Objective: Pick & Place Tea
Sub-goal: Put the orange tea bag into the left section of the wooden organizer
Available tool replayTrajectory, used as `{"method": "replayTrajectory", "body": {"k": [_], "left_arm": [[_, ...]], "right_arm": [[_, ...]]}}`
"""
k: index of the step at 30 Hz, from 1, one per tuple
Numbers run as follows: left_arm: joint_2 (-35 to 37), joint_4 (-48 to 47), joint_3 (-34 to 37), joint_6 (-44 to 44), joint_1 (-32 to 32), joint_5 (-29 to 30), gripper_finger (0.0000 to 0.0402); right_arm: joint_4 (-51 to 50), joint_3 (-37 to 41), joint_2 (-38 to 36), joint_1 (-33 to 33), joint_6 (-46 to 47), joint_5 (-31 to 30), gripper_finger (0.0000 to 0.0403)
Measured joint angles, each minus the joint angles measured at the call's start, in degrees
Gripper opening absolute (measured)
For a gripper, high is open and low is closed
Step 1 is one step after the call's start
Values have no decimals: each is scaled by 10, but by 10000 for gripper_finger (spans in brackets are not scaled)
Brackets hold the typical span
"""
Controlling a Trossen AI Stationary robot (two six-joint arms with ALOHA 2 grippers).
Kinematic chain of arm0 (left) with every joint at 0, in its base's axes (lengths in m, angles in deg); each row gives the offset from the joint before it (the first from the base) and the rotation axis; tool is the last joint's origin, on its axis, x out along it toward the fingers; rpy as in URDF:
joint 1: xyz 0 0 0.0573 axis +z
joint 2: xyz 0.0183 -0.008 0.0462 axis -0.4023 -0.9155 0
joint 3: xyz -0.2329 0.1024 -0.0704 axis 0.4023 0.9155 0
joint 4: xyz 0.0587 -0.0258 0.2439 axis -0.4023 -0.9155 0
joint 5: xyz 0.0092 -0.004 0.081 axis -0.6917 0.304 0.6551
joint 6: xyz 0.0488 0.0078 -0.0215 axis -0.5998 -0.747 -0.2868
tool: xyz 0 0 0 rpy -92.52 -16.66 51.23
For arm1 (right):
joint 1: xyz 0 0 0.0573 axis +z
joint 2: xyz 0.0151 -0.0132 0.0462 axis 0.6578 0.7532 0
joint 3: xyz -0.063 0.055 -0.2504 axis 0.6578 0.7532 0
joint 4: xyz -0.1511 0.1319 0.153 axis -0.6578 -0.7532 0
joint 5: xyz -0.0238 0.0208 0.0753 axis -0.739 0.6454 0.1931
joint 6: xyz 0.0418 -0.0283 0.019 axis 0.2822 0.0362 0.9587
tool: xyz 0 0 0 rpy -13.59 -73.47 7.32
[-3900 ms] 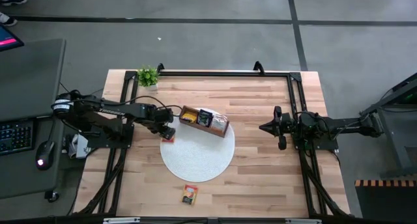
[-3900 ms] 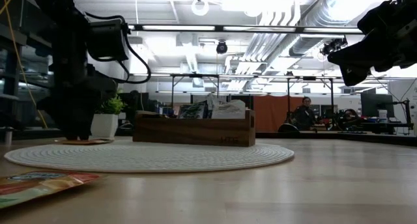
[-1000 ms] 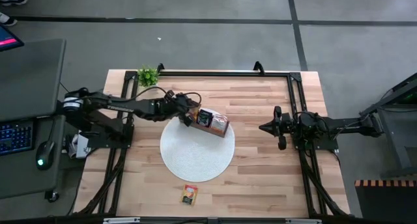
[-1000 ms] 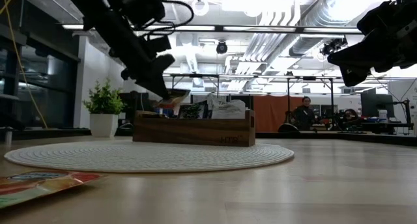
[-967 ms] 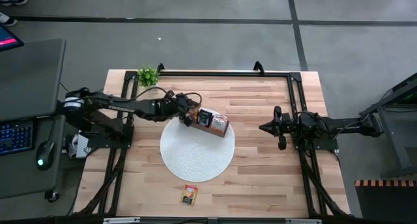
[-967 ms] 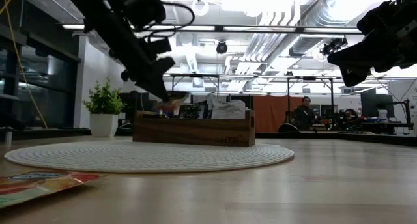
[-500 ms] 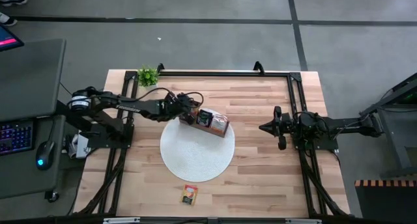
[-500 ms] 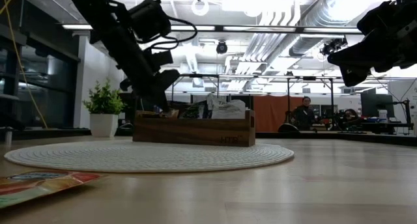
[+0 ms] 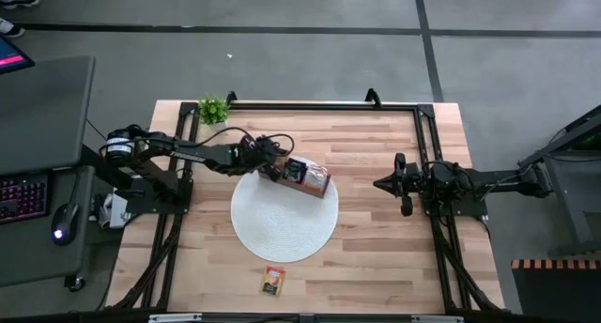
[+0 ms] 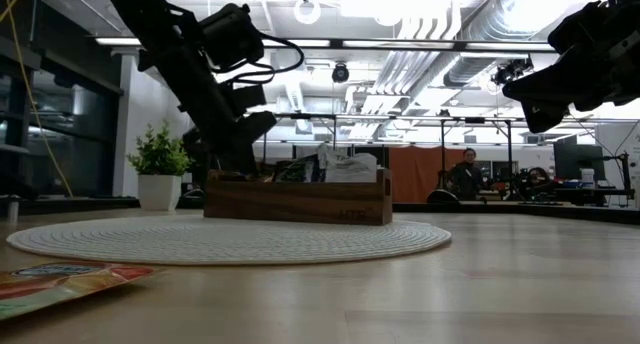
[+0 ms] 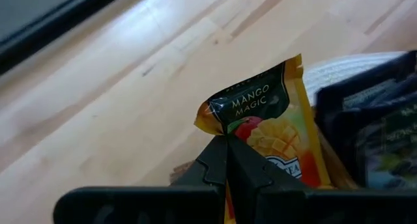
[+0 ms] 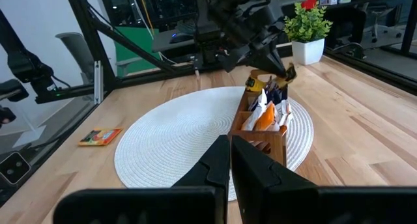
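Item: Mango Magic sachet [image 11: 273, 136], pinched at a slant between the pressed-together fingers of your left gripper [image 9: 268, 165], which sits over the end compartment of the wooden tea box [image 9: 310, 180] nearest that arm.

Relation: the sachet appears to hang at a slant above that slot, with its long axis tilted well away from vertical.

Item: a loose orange sachet [image 9: 273, 281] lies near the table's front edge, well apart from both arms.

Item: right gripper [image 9: 387, 184], fingers together, holds nothing and waits off the white placemat [image 9: 282, 234].
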Motion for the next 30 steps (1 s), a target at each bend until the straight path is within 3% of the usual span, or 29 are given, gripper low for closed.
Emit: {"method": "replayTrajectory", "body": {"k": [6, 21, 30], "left_arm": [[0, -11, 0, 7, 0, -40, 1], [0, -24, 0, 13, 0, -34, 4], [0, -26, 0, 12, 0, -29, 83]], "right_arm": [[0, 0, 0, 0, 0, 0, 12], [0, 0, 0, 0, 0, 0, 12], [0, 0, 0, 0, 0, 0, 12]]}}
